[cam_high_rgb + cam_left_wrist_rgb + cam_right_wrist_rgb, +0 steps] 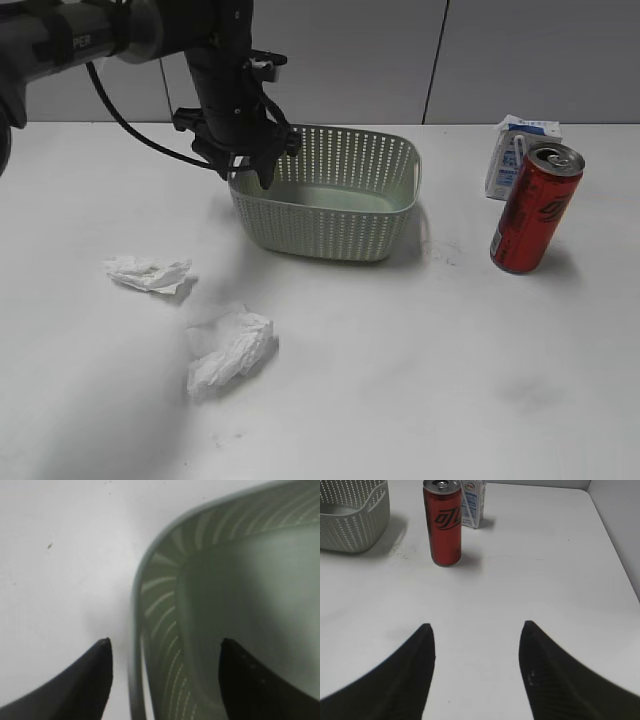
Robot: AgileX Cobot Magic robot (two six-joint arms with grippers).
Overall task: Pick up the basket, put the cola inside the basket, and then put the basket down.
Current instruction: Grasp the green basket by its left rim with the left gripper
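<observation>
The pale sage-green basket (330, 215) stands on the white table at mid-back; it also shows in the left wrist view (165, 605) and the right wrist view (355, 520). My left gripper (250, 172) is open and straddles the basket's left wall, one finger outside and one inside (165, 645). The red cola can (535, 208) stands upright at the right, apart from the basket, and shows in the right wrist view (443, 522). My right gripper (477, 627) is open and empty, well short of the can; it is out of the exterior view.
A blue-and-white drink carton (515, 155) stands just behind the can. Two crumpled white tissues (150, 272) (230, 350) lie on the table's left front. The table's right edge (615, 540) runs well to the right of the can.
</observation>
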